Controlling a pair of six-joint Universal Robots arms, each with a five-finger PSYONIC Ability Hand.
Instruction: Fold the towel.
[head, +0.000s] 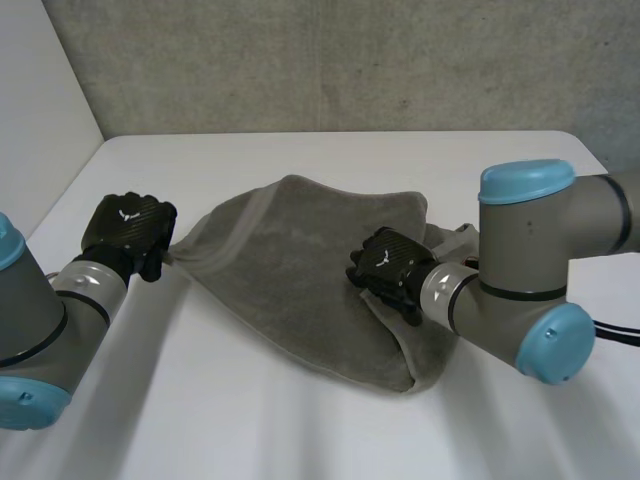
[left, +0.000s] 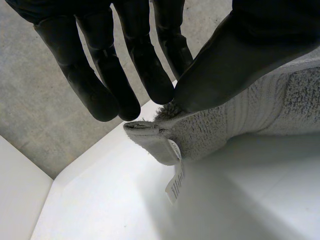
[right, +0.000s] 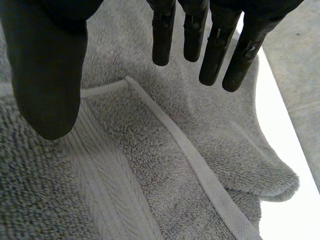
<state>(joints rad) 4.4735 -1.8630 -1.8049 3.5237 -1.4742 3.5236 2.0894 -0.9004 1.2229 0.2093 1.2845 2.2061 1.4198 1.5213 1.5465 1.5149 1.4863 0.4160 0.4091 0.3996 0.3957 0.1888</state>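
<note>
Stretching rightward from the left hand, where its corner is pinched, the crumpled grey terry towel is laid across the white bench; the right hand is held over its middle, fingers released.

White table, grey towel lying rumpled and partly folded across its middle
</note>
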